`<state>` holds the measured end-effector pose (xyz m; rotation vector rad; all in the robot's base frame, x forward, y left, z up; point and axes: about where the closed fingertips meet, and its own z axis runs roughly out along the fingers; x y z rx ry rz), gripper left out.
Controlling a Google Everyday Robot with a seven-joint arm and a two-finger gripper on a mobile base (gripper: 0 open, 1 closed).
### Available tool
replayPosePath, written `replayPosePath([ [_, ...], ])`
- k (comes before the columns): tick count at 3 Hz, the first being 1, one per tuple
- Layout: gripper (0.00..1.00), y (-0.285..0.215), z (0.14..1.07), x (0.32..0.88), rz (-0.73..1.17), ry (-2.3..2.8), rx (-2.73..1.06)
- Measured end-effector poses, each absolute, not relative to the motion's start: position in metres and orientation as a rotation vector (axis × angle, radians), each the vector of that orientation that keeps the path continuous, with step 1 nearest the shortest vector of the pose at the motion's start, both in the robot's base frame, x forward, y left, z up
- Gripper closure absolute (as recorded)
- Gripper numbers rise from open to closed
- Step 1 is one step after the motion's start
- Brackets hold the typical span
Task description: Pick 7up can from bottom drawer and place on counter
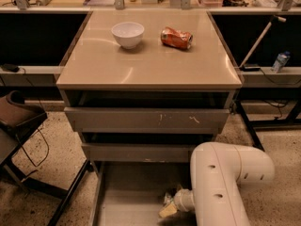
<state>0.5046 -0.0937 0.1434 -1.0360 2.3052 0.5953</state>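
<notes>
The bottom drawer point(127, 197) is pulled out at the foot of the cabinet, its bare floor showing. My white arm point(221, 182) reaches down into its right side. The gripper point(169, 206) sits low over the drawer floor, mostly hidden by the arm. A small green and silver patch, the 7up can point(167, 198), shows right at the gripper; whether it is held cannot be told. The beige counter point(150, 65) tops the cabinet above.
On the counter stand a white bowl point(128, 34) and a dented orange can point(176, 37) lying on its side. Two shallower drawers point(146, 119) sit above the bottom one. A dark chair point(19, 121) stands at left; shelf rails run behind.
</notes>
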Motion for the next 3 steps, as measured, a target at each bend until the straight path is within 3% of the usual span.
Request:
replayPosePath([
  [2,0.0,-0.099,0.1177,0.5075,0.67,2.287,-0.902],
  [3,0.19,-0.0989,0.1177,0.5075,0.67,2.287,-0.902],
])
